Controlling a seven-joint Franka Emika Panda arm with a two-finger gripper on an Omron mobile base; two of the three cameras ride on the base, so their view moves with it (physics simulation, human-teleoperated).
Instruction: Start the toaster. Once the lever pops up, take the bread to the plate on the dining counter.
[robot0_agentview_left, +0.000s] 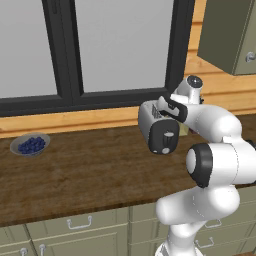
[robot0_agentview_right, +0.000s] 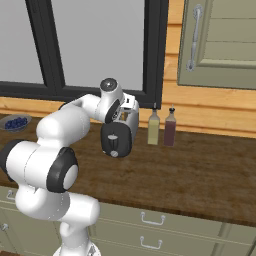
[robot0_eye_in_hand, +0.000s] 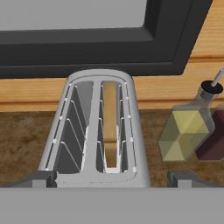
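The silver-white toaster (robot0_agentview_left: 159, 131) (robot0_agentview_right: 119, 132) (robot0_eye_in_hand: 98, 131) stands on the dark wood-grain counter (robot0_agentview_left: 90, 175) below the window, its dark grey end panel (robot0_agentview_left: 165, 140) facing me. A tan slice of bread (robot0_eye_in_hand: 110, 127) sits upright in the right-hand slot; the left slot is empty. My gripper (robot0_agentview_left: 167, 107) (robot0_agentview_right: 125, 109) (robot0_eye_in_hand: 113, 181) hovers just above the toaster's near end. It is open, with one fingertip (robot0_eye_in_hand: 43, 179) on each side of the body and nothing held. The plate is out of view.
A grey bowl of blueberries (robot0_agentview_left: 31, 145) (robot0_agentview_right: 15, 122) lies far left on the counter. A yellow oil bottle (robot0_agentview_right: 153, 127) (robot0_eye_in_hand: 181, 131) and a dark red bottle (robot0_agentview_right: 170, 127) stand right of the toaster. A wall cabinet (robot0_agentview_right: 220, 40) hangs upper right.
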